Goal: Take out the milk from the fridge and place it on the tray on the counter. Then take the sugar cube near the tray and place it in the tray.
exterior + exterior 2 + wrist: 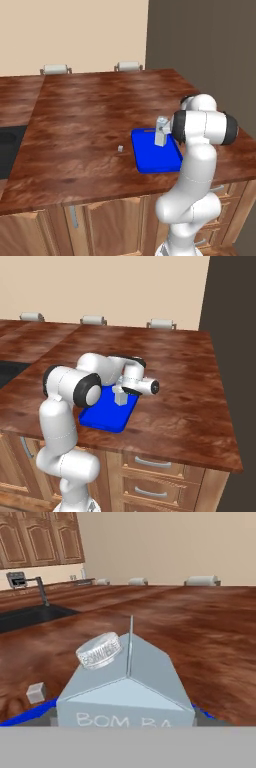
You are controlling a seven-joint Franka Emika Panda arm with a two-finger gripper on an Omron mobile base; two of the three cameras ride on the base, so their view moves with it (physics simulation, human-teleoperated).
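We find one legible marking. In the hand view, the near face of the milk (pixel 125 699) carton carries pale capital lettering just below its gabled top. We read "BOM" as the first word; a second word begins "BA", and its remainder is cut off at the lower edge of the view, so we cannot give it in full. The round ribbed cap (pixel 99 650) on the carton's sloped top shows ridges but no characters we can read. In both base views the carton is too small for any print to be made out.
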